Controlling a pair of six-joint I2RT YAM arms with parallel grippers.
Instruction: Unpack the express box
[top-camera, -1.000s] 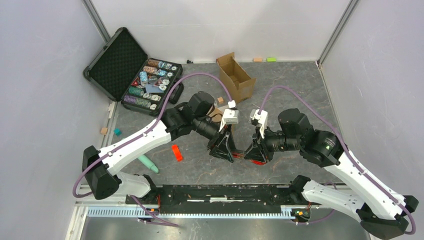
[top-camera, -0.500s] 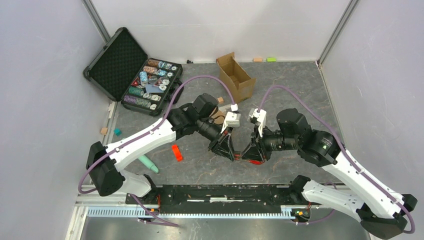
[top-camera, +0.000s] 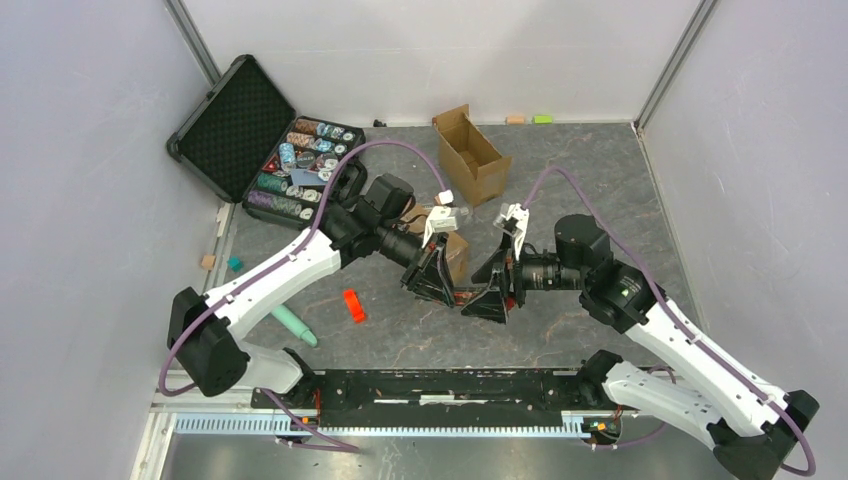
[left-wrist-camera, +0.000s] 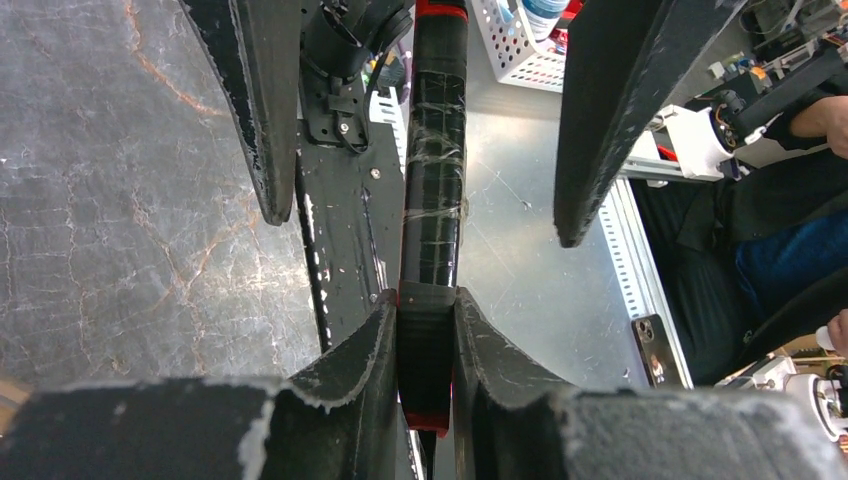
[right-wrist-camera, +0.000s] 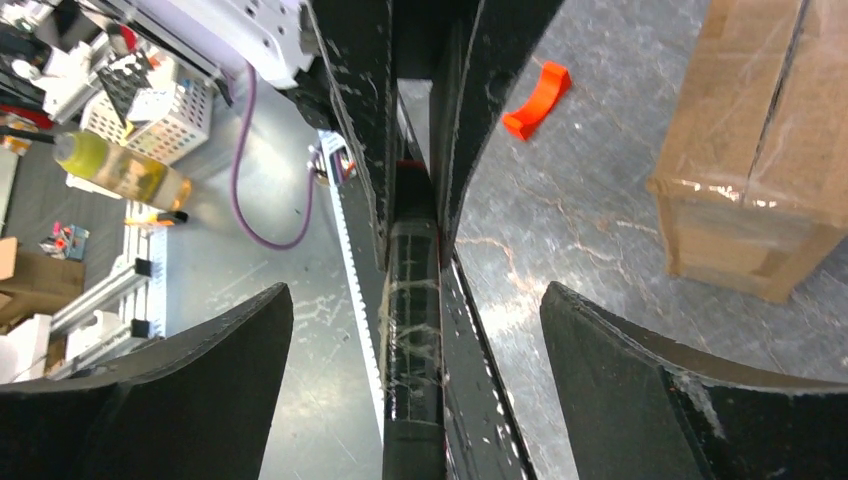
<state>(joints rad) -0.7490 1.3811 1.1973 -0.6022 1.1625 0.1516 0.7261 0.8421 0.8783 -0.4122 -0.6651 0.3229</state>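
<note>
The express box (right-wrist-camera: 760, 150) is brown cardboard with a taped seam and lies on the table; in the top view only a corner of the express box (top-camera: 458, 258) shows behind the left wrist. A black tool (left-wrist-camera: 435, 170) with red ends and clear tape round it is held level above the table. My left gripper (left-wrist-camera: 427, 300) is shut on one end of it. My right gripper (right-wrist-camera: 416, 290) faces the left one, jaws wide open on either side of the tool (right-wrist-camera: 412, 300) without touching it.
An open cardboard box with raised flaps (top-camera: 472, 152) stands at the back. A black case of poker chips (top-camera: 290, 160) lies open at the back left. A red-orange piece (top-camera: 353, 305) and a teal object (top-camera: 296, 325) lie front left. Small blocks (top-camera: 208, 262) sit by the walls.
The left gripper closed on the tool, then the right gripper opened wide and let go of it. Both grippers shifted a little left and back, toward the express box.
</note>
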